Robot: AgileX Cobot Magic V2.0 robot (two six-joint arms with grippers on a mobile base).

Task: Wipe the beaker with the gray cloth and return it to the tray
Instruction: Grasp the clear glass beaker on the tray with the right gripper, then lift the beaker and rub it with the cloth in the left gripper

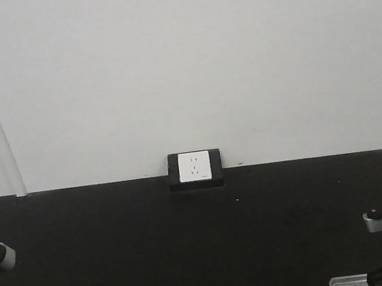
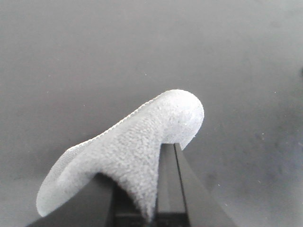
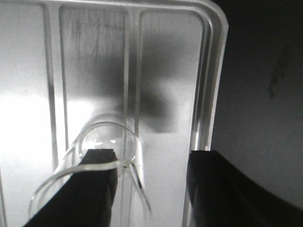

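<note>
The gray fleecy cloth (image 2: 128,151) is pinched tight in the left gripper (image 2: 176,158) over the black worktop's (image 1: 208,255) near left corner. The right gripper (image 3: 151,158) is spread wide, one finger seen through the clear glass beaker (image 3: 109,137), over the ribbed white tray (image 3: 165,71) at the near right corner.

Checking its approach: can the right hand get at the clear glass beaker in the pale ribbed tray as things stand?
Probably yes. The right hand hangs open at the clear glass beaker in the pale ribbed tray, nothing between them. Whether one finger is inside the rim is unclear.
</note>
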